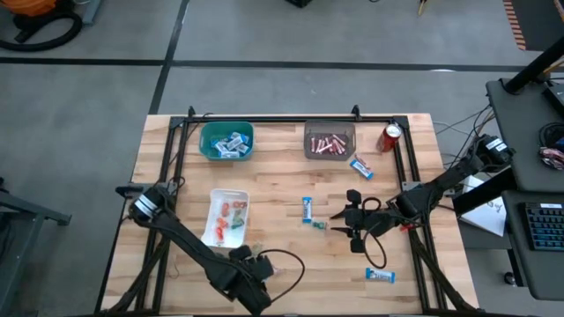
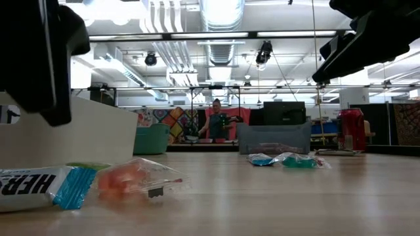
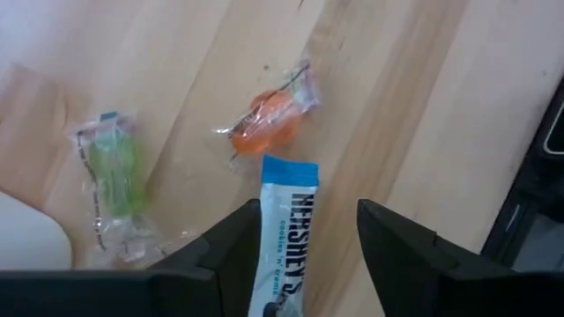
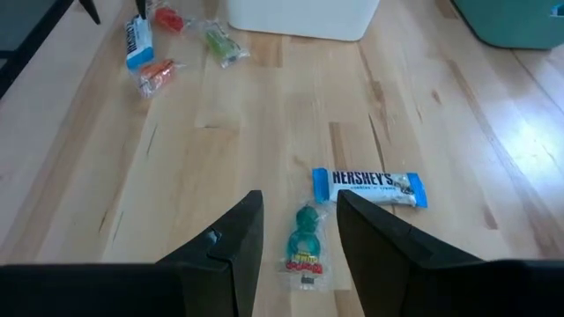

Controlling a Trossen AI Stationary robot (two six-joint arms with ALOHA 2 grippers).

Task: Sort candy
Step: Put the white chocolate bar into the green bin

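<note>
A grey concrete floor surrounds the wooden table, crossed by dark lines; a black desk with a keyboard stands alongside; overhead, silver ducts and strip lights span the ceiling; a person stands far back.

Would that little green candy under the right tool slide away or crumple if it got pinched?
The green candy looks light, so a nudge would probably skid it across the table. Its clear wrapper ends look floppy and would likely crumple, while the middle piece seems firmer.
</note>
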